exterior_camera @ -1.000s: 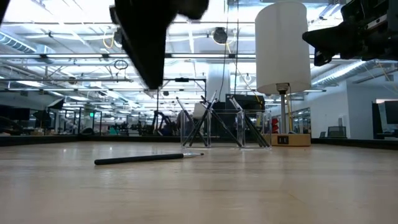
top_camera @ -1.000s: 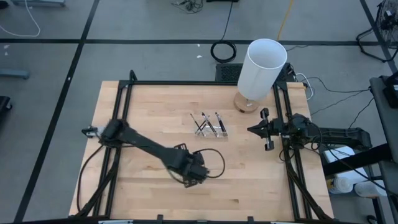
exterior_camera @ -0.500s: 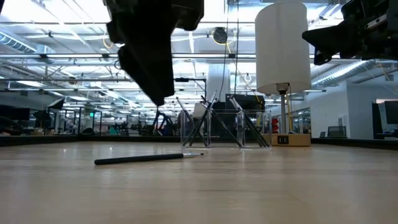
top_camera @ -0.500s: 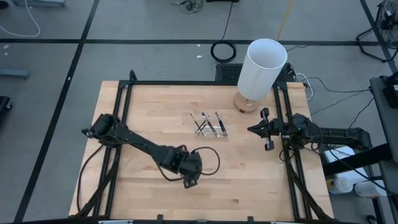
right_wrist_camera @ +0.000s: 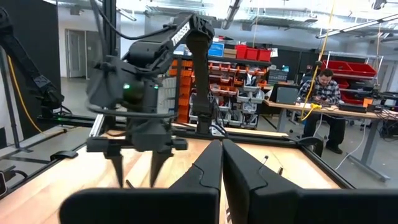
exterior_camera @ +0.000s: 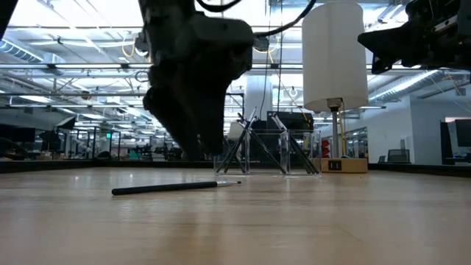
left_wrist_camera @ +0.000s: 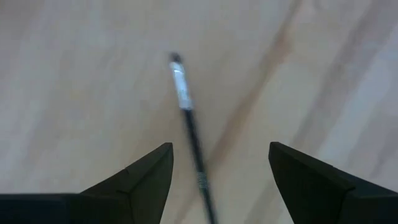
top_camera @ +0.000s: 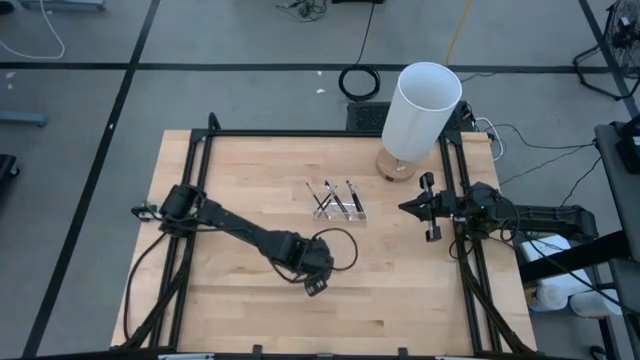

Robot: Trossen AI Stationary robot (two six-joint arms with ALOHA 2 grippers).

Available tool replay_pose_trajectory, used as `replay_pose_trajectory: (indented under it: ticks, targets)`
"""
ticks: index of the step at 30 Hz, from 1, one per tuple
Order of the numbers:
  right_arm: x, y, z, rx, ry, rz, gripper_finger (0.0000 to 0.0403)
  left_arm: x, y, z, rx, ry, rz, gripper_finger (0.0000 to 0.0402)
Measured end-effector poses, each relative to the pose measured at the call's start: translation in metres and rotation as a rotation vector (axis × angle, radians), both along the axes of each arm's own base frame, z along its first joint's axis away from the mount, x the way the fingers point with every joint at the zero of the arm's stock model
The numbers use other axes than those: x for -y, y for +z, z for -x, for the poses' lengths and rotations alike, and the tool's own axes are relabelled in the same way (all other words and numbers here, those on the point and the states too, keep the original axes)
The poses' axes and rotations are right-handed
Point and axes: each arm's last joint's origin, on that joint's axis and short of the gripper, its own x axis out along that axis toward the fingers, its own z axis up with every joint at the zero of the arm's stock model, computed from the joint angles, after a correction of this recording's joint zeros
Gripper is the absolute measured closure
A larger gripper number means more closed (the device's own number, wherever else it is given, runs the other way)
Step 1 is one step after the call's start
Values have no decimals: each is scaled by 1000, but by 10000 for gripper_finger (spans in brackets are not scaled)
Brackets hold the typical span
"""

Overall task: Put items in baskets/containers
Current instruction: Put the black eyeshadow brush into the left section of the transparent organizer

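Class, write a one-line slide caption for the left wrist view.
Open left gripper poised above a dark stick lying on the wooden table, fingers either side of it.

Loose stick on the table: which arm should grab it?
Left. Its tool hangs open directly over the loose stick, fingers either side. The right tool waits shut at the table's right edge.

Even, bright overhead light covers the wooden table [top_camera: 240, 170] in the high view, with only faint shadows. In the low view, ceiling strip lights glare white, leaving the left arm [exterior_camera: 191, 81] a dark silhouette. The left wrist view is soft, perhaps from motion, blurring a thin stick [left_wrist_camera: 189, 124].
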Motion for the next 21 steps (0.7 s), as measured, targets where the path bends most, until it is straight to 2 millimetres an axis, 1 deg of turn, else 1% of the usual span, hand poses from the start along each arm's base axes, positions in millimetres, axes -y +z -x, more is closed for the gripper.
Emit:
replay_pose_trajectory:
  ticks: [3, 6, 14, 17, 21]
  targets:
    - [0, 0, 0, 1, 0, 0, 403, -7, 1, -2, -1, 22, -6, 131]
    - [0, 0, 0, 0, 0, 0, 403, -10, 0, -1, -17, 22, 2, 131]
    - [0, 0, 0, -4, 2, -7, 403, -9, -27, -5, -99, -14, 32, 131]
    - [0, 0, 0, -5, 2, -7, 403, -8, -32, -7, -108, -14, 24, 131]
    - [0, 0, 0, -5, 2, -7, 403, -8, -32, -7, -103, -2, 5, 131]
